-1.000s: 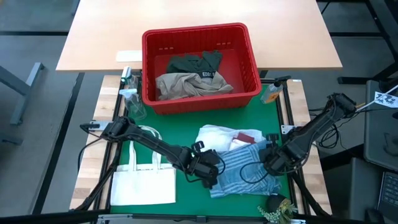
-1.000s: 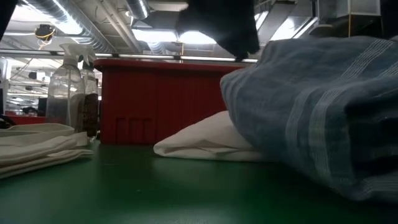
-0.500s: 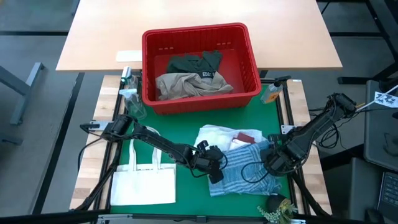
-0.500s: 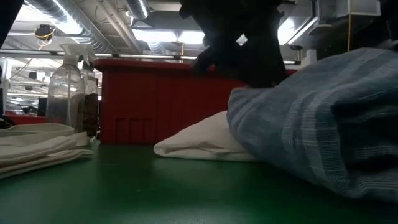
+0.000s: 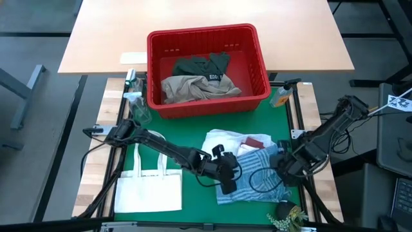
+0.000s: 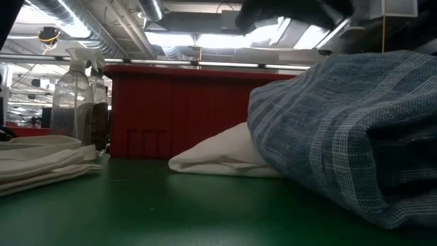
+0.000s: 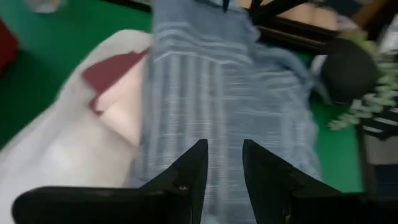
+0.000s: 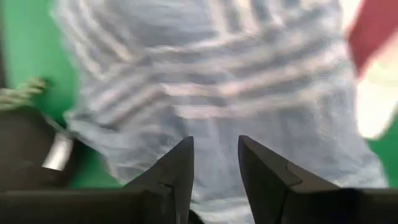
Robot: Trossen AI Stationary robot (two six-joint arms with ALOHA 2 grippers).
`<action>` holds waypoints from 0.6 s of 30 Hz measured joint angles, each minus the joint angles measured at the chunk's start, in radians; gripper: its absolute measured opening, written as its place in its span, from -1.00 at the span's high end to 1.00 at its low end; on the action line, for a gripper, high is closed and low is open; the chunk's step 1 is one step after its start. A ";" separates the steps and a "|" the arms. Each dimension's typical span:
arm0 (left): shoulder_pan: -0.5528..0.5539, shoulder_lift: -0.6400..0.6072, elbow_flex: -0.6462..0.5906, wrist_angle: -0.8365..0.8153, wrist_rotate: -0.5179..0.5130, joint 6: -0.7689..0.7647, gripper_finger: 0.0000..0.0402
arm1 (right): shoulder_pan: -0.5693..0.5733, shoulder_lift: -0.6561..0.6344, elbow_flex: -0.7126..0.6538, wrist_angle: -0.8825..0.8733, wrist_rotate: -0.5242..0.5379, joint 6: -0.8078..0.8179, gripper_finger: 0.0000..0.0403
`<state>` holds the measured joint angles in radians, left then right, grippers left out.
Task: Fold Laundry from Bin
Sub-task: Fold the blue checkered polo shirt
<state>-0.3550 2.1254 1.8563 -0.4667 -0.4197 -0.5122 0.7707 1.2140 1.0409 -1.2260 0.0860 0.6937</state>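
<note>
We're mid-fold on the striped shirt (image 5: pixel 254 174), on the worktop below the bin (image 5: pixel 207 67). Left hand (image 5: pixel 226 182) & right hand (image 5: pixel 283 169) part open, prob. empty. Next: grip both edges.

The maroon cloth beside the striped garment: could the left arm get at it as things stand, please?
Probably yes. The left gripper hovers at the striped garment's edge, and the maroon cloth lies exposed close beyond, partly tucked into the white garment; nothing stands between.
</note>
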 joint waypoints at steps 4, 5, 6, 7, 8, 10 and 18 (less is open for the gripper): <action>-0.030 0.000 0.005 0.014 0.043 -0.002 0.52 | 0.088 0.000 -0.007 0.121 0.000 0.043 0.37; -0.040 0.000 0.005 0.015 0.044 -0.002 0.52 | 0.113 0.001 -0.013 0.160 0.001 0.062 0.37; -0.050 0.004 0.005 0.019 0.044 -0.006 0.52 | 0.139 0.001 -0.022 0.202 0.009 0.078 0.37; -0.058 0.010 0.006 0.036 0.043 -0.007 0.52 | 0.165 0.001 -0.034 0.251 0.024 0.090 0.37; -0.070 0.014 0.006 0.050 0.044 -0.006 0.52 | 0.188 0.001 -0.047 0.300 0.043 0.099 0.37; -0.090 0.037 0.005 0.092 0.044 -0.001 0.52 | 0.236 0.002 -0.079 0.385 0.084 0.120 0.37; -0.151 0.132 0.005 0.204 0.048 0.035 0.52 | 0.340 0.056 -0.181 0.538 0.102 0.253 0.37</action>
<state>-0.5057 2.2575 1.8618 -0.2626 -0.3715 -0.4776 1.1110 1.2705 0.8597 -0.6880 0.1879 0.9462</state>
